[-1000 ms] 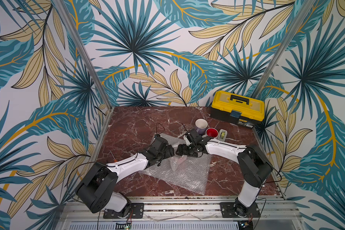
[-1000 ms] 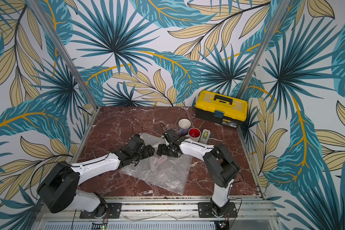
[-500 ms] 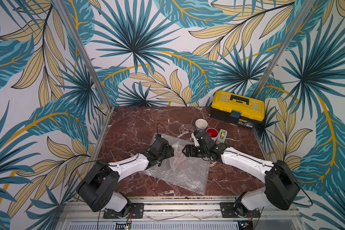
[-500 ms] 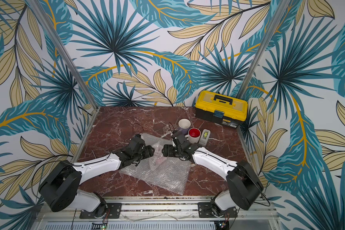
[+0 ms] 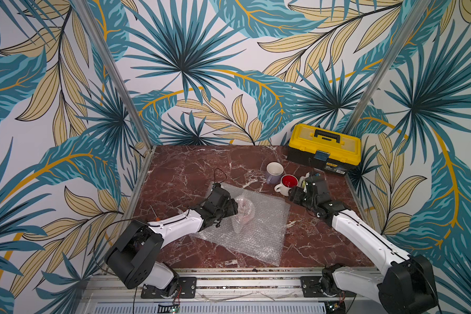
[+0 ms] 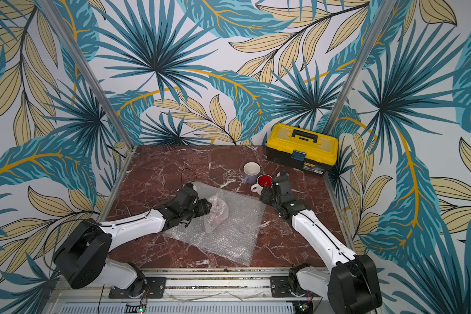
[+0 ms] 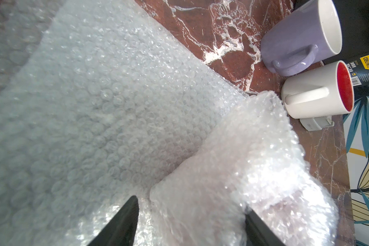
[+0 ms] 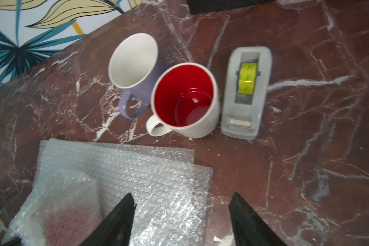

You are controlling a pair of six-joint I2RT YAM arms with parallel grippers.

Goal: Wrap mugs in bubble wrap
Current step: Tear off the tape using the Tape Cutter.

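Backing off is the big change here: a second ago the right gripper (image 8: pixel 182 194) was nose to nose with the left gripper (image 7: pixel 190 203) over the wrapped bundle (image 5: pixel 244 212) in the middle of the bubble wrap sheet (image 5: pixel 261 236). Now it has swung out to that sheet's corner nearest the loose mugs, jaws spread wide and holding nothing, with just bare table (image 5: pixel 191 174) and the sheet's edge showing between them. The left one hasn't budged. It's parked at the bundle on the sheet with its jaws set to either side of the lumpy wrap, and honestly I can't tell whether it's squeezing or only straddling it. The bundle shows pinkish-red through the plastic (so I'm reading that as another mug, done up or nearly so). The lavender mug (image 5: pixel 274 171) and the white mug (image 5: pixel 288 184) with the red inside stand upright side by side just off the sheet's far corner, both still bare. The tape dispenser (image 8: pixel 246 91) sits beside the white one, a bit farther from the sheet. My read: mug one's wrap is far enough along for the right arm to leave it, and that arm is now either going for tape to seal it or lining up mug two. The worry is the wrap springing open if the left isn't really pinning it.
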